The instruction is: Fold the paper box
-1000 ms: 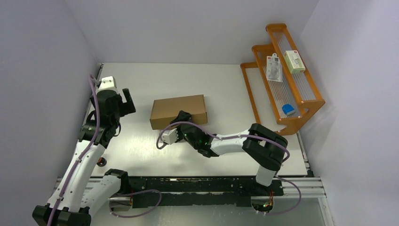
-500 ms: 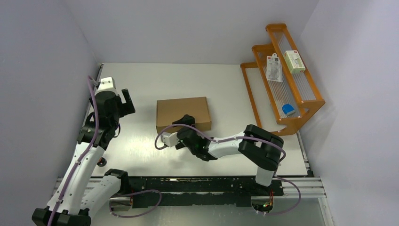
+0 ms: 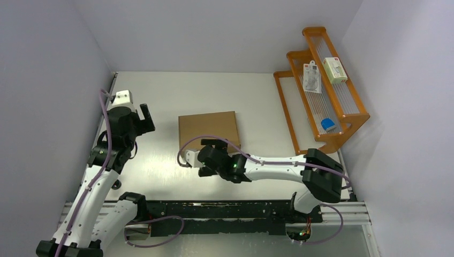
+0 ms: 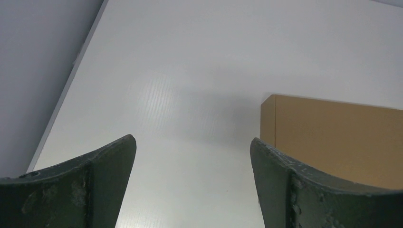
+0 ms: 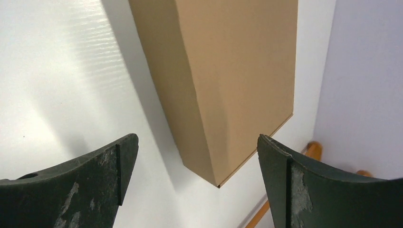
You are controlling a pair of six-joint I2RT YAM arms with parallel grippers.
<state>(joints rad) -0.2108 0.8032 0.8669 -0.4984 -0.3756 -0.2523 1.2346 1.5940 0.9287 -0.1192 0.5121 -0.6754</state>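
Observation:
The paper box (image 3: 209, 130) lies closed and flat in the middle of the table, a plain brown cardboard mailer. My right gripper (image 3: 214, 149) hovers just off the box's near edge, open, with nothing between its fingers. In the right wrist view the box (image 5: 228, 71) stretches away ahead, one corner pointing into the wide gap of the gripper (image 5: 197, 156). My left gripper (image 3: 143, 115) is raised left of the box, apart from it and open. The left wrist view has the box (image 4: 332, 137) to the right behind the right finger, and bare table between the gripper's (image 4: 192, 156) fingers.
An orange wire-fronted rack (image 3: 321, 88) stands at the table's right side with small white packages (image 3: 312, 76) and a blue item (image 3: 328, 125) on it. A strip of the rack (image 5: 311, 149) shows past the box. White walls close in the left, back and right.
My right gripper has opened, let go of the box's near edge and drawn back toward the near side. The box has turned squarer and settled flat. The left arm has hardly moved.

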